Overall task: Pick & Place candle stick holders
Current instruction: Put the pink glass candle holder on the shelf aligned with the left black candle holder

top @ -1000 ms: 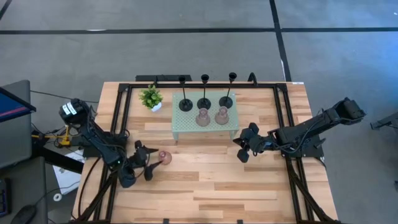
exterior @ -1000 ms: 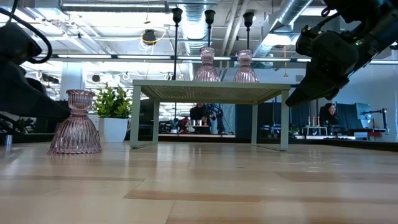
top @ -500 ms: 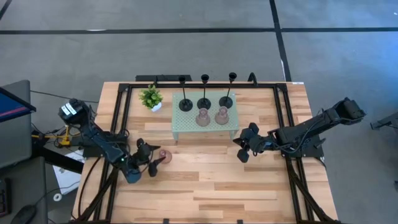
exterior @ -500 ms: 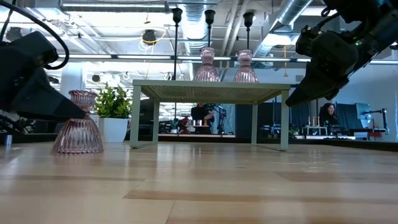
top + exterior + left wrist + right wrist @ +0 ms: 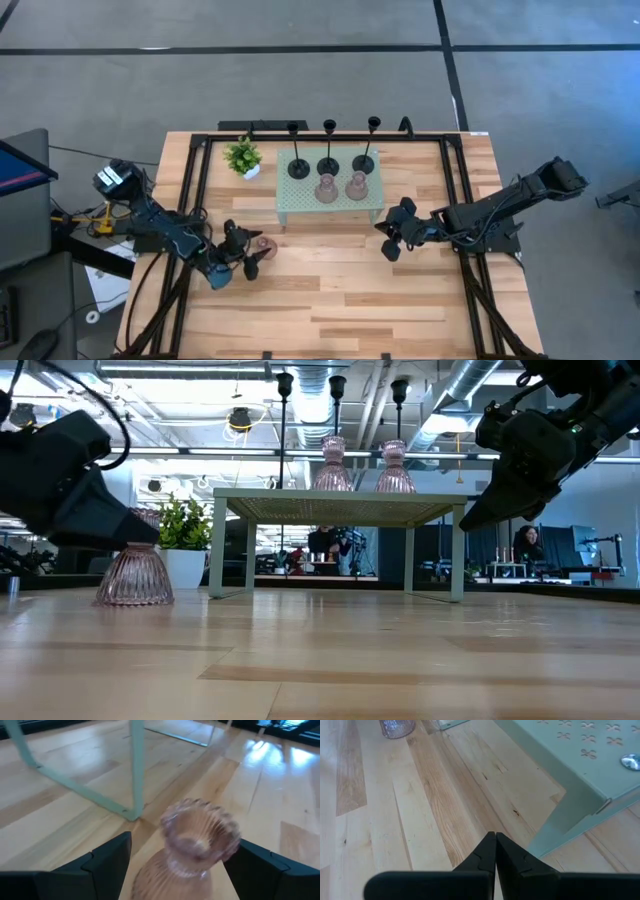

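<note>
Two open fingers [image 5: 107, 857] flanking pink holder [image 5: 192, 845]

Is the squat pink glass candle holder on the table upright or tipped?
Upright: the squat pink glass candle holder rests on its flared base, cup up between the open left tool.

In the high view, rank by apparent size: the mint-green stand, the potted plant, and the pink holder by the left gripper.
1. Mint-green stand: clearly the largest.
2. Potted plant.
3. Pink holder between the open fingers of the left gripper: smallest, though the fingers hide part of it, so its margin under the plant is unsure.
</note>
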Motion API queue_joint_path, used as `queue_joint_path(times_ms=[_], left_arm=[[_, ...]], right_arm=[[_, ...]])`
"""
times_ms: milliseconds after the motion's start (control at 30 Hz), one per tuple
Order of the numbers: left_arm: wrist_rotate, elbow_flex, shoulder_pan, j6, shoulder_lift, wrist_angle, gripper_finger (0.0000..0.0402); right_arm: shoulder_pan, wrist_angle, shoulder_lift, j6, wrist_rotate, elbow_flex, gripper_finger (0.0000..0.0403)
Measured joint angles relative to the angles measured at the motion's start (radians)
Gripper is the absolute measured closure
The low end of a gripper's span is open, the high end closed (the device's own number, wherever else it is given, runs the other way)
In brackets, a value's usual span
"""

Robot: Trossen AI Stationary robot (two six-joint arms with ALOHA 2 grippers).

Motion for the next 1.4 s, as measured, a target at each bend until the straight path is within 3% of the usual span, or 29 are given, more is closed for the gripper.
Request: queue_joint_path(times_ms=[133,333,467,933,1100,1200,1400], left_arm=[[0.068,0.0,0.047,0.104,0.0,0.08,0.0105],[0.165,0.0,0.106,0.115,0.0,0.083,0.0105],[0.179,0.0,0.113,0.115,0.0,0.083,0.0117],[0.164,0.001,0.11,0.121,-0.001,0.089,0.0273],[0.177,0.001,0.085,0.119,-0.008,0.089,0.0267],[0.244,0.001,0.071,0.116,-0.037,0.088,0.0257],[0.365,0.017,0.069,0.127,-0.132,0.08,0.0275]], right_arm=[[0.0,0.0,0.0,0.0,0.001,0.0,0.0403],[0.0,-0.001,0.0,0.0,0.001,0.0,0.0403],[0.0,-0.002,0.0,0.0,0.001,0.0,0.0403],[0.0,-0.002,0.0,0.0,0.001,0.0,0.0403],[0.0,-0.003,0.0,0.0,0.0,0.0,0.0403],[0.001,-0.003,0.0,0.001,-0.001,0.0,0.0403],[0.001,-0.002,0.0,0.001,-0.001,0.0,0.0403]])
